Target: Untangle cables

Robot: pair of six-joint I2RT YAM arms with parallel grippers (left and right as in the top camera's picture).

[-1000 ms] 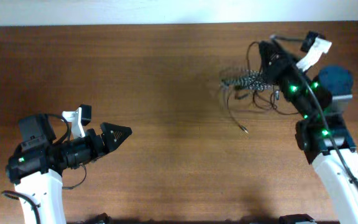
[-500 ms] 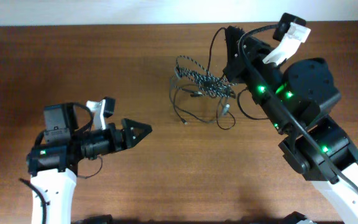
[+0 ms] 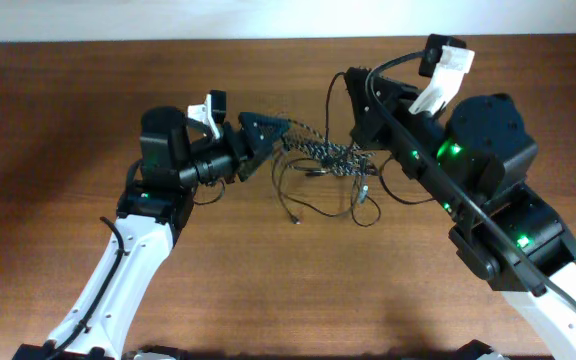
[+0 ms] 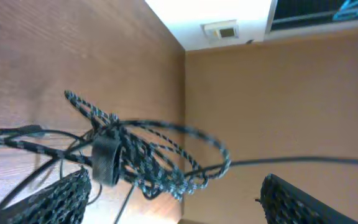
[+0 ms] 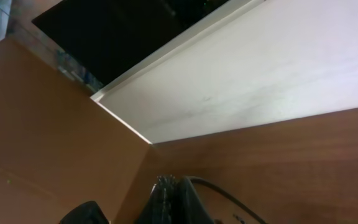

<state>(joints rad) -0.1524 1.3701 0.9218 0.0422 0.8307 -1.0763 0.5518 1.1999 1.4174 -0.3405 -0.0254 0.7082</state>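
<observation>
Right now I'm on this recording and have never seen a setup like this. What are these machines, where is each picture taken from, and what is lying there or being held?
These are two white-and-black robot arms at a brown wooden table, each ending in a two-finger gripper. One picture looks straight down from above the table. The other two come from small cameras on the arms' wrists, which is why they look tilted.

The only loose thing is a tangle of cables: a black-and-white speckled braided cord knotted up with thin plain black cords.

The right gripper is shut on the tangle and holds it up, with loops drooping towards the table. The left gripper is open, its fingers either side of the speckled loops, gripping nothing yet.
</observation>
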